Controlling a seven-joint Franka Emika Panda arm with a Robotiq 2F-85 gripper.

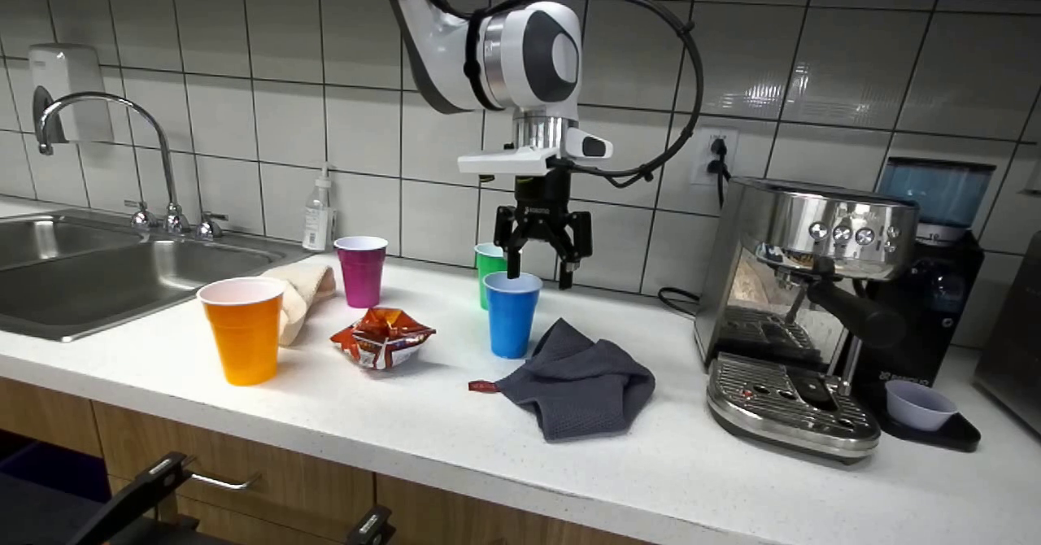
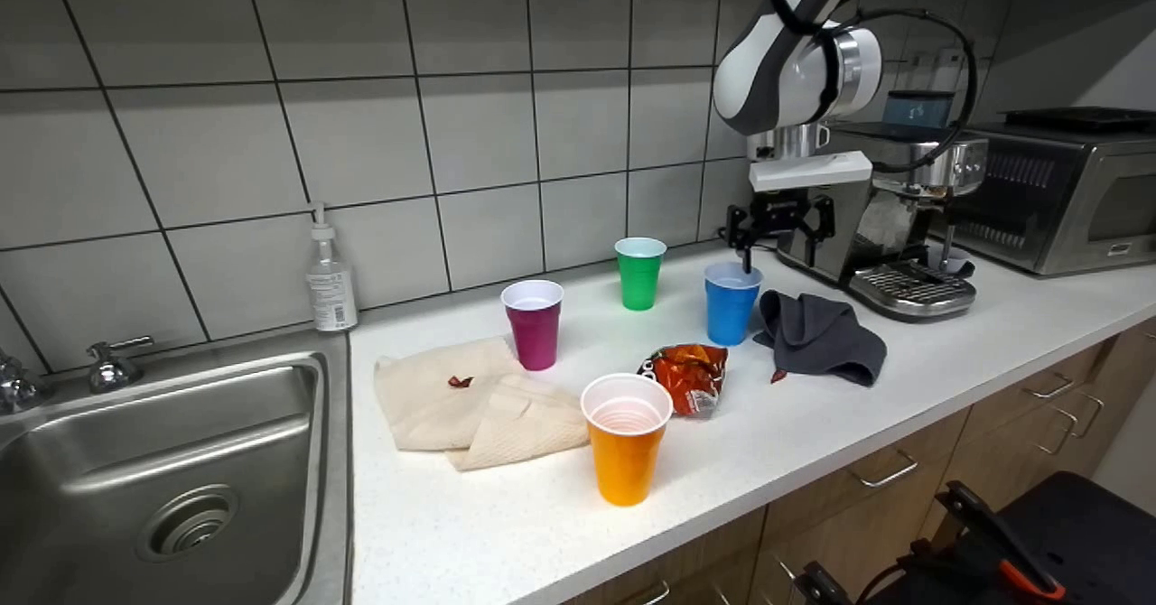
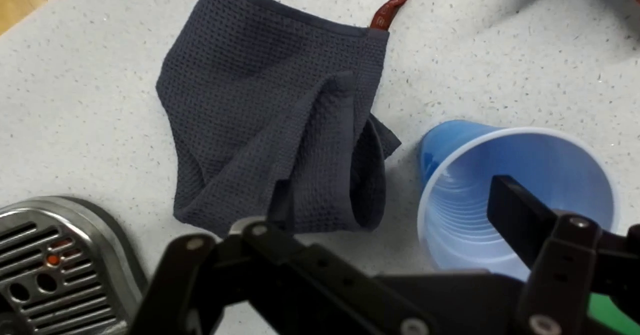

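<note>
My gripper [image 1: 539,272] hangs with its jaws wide apart and nothing between them, above the counter in both exterior views. A blue cup [image 1: 512,325] with a pale inside stands upright just under one finger. In the wrist view, that finger [image 3: 520,210] overlaps the mouth of the blue cup [image 3: 447,142]; I cannot tell whether its tip dips below the rim. The opposite finger [image 3: 281,200] is over the edge of a crumpled dark grey cloth [image 3: 260,85]. This cloth [image 2: 822,339] lies beside the cup and has a small red tag [image 3: 390,12].
A green cup [image 2: 639,275] stands behind the blue one, near the tiled wall. A red snack bag [image 1: 382,337], an orange cup [image 1: 244,333], a purple cup [image 1: 362,272] and a beige cloth [image 2: 442,424] are sinkward. Opposite stands a coffee machine [image 1: 813,228]; a sink [image 2: 334,460] borders the counter.
</note>
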